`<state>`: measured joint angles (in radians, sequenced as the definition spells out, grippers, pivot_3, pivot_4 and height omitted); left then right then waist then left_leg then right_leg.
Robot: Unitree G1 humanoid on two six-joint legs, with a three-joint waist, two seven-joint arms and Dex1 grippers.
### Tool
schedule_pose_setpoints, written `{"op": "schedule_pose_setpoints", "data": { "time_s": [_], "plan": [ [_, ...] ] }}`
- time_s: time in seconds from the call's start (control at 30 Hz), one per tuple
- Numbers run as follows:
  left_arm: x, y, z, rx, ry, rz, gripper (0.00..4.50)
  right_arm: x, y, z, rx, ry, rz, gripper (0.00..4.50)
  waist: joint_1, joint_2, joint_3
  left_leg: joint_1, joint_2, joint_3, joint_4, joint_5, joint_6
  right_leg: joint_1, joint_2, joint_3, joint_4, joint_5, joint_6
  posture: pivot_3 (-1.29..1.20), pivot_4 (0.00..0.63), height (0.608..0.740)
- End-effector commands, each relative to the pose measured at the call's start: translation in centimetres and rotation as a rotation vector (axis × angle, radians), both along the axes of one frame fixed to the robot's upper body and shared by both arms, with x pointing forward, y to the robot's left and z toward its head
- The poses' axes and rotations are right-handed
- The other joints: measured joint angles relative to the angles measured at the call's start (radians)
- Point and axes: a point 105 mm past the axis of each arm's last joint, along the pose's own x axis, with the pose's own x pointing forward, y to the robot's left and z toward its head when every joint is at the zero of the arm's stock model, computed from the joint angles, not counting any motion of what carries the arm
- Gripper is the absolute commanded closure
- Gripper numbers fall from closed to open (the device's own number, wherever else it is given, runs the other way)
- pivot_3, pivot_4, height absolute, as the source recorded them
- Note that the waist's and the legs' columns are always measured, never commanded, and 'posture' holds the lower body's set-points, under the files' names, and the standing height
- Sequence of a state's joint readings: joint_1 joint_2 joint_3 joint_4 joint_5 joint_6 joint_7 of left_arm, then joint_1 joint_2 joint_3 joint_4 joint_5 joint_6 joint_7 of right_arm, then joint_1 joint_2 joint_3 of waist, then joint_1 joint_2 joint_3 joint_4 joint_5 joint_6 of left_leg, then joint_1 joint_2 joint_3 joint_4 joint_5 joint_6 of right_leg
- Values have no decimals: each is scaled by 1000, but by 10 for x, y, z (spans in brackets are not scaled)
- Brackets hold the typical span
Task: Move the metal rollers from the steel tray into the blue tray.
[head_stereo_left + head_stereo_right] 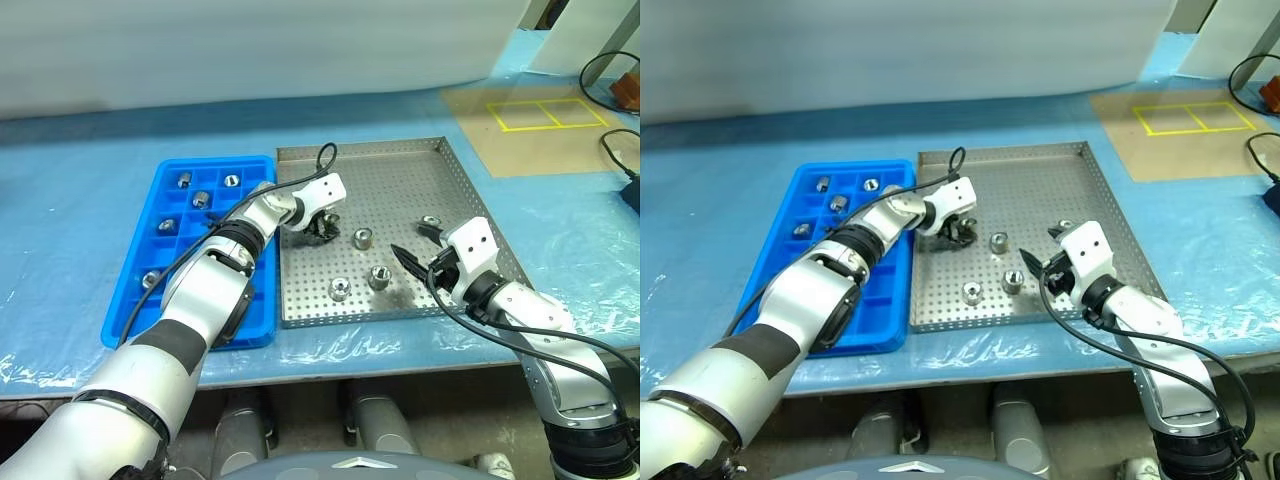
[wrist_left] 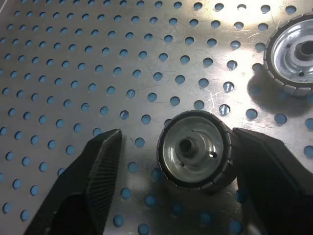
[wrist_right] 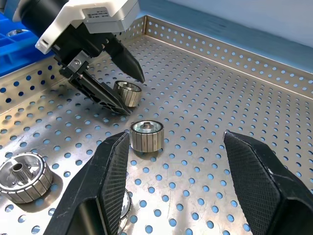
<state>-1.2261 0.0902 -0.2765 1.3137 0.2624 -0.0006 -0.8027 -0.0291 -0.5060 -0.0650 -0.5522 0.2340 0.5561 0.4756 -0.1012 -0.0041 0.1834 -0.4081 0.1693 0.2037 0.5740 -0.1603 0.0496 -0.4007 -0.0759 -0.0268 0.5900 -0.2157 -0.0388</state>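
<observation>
The left hand (image 1: 322,229) brackets a ribbed, shiny roller (image 2: 195,154) on the perforated steel tray (image 1: 400,180), fingers apart; the right hand (image 1: 418,247) gapes wide.

Shiny ribbed metal rollers (image 1: 362,238) sitting upright on the perforated steel tray (image 1: 455,175), others resting in compartments of the blue tray (image 1: 130,290) lying just beside it

Both grippers (image 1: 322,228) (image 1: 418,246) parted, lowered.
</observation>
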Motion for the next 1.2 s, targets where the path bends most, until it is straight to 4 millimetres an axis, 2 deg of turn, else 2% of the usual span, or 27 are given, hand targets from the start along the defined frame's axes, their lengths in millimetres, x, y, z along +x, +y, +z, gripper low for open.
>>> {"op": "schedule_pose_setpoints", "data": {
  "time_s": [0.03,0.07,0.13,0.23,0.33,0.43,0.5,0.63,0.7,0.8,0.9,1.03,1.1,1.2],
  "plan": [
    [-2,10,-15,56,25,25,1466,1,4,11,6,-53,11,1368,0,0,0,0,0,0,0,0,1,0,0,0,-1,0,0,-552,150,740],
    [-3,10,-16,56,31,13,1466,2,4,11,6,-55,10,1368,0,0,0,0,0,0,0,-1,1,0,0,0,-1,1,-1,-554,150,740],
    [-4,8,-16,43,36,1,1820,3,4,12,12,-63,0,1368,0,0,0,-1,0,0,0,-1,2,0,0,0,-1,1,-1,-554,150,740],
    [1,11,-15,37,12,53,2594,2,5,12,16,-62,5,1368,0,0,0,-1,0,0,0,-2,2,0,0,0,-2,1,-1,-556,150,740],
    [-1,9,-15,20,16,38,2594,1,7,12,17,-57,16,1368,0,0,0,-1,0,0,0,-2,2,0,0,0,-2,1,-1,-551,150,740],
    [2,8,-6,-12,-20,38,2621,0,9,11,17,-54,28,1368,0,0,0,-1,0,0,0,-2,2,0,0,0,-2,1,-1,-547,150,740],
    [7,7,7,-57,-48,40,2621,1,9,12,14,-56,28,1368,0,0,0,-1,-1,0,0,-2,2,0,0,0,-2,0,-1,-542,150,740],
    [16,10,45,-167,-145,30,2621,4,8,13,10,-59,31,1368,-2,0,0,-5,0,0,0,-2,2,-4,0,0,-2,1,-1,-517,150,740],
    [19,15,66,-237,-182,34,2621,6,10,13,11,-60,44,1368,1,0,0,-6,0,0,-1,-2,2,-6,0,0,-2,2,-1,-491,150,740],
    [16,31,83,-321,-209,0,2621,13,17,22,40,-88,80,1368,8,0,0,-9,0,0,-2,-2,3,-8,0,-1,-2,2,-2,-431,150,740],
    [5,51,83,-345,-218,-47,2621,20,34,32,74,-103,163,1368,8,0,0,-10,1,1,-3,-2,3,-11,0,-1,-1,2,-2,-367,150,740],
    [-37,87,81,-359,-188,-110,2621,24,85,43,178,-46,446,1368,13,1,1,-7,3,1,-5,-2,3,-11,0,-1,1,2,-3,-225,150,740],
    [-51,98,84,-362,-187,-92,2621,26,99,45,188,-19,541,1368,37,2,1,-8,4,1,-6,0,0,-12,1,-2,3,1,-4,-148,150,740],
    [-61,120,96,-374,-215,6,2621,27,119,46,162,9,689,1368,90,1,3,-8,4,1,-6,2,-5,-16,0,-2,9,0,-5,-42,150,740]
  ]
}}
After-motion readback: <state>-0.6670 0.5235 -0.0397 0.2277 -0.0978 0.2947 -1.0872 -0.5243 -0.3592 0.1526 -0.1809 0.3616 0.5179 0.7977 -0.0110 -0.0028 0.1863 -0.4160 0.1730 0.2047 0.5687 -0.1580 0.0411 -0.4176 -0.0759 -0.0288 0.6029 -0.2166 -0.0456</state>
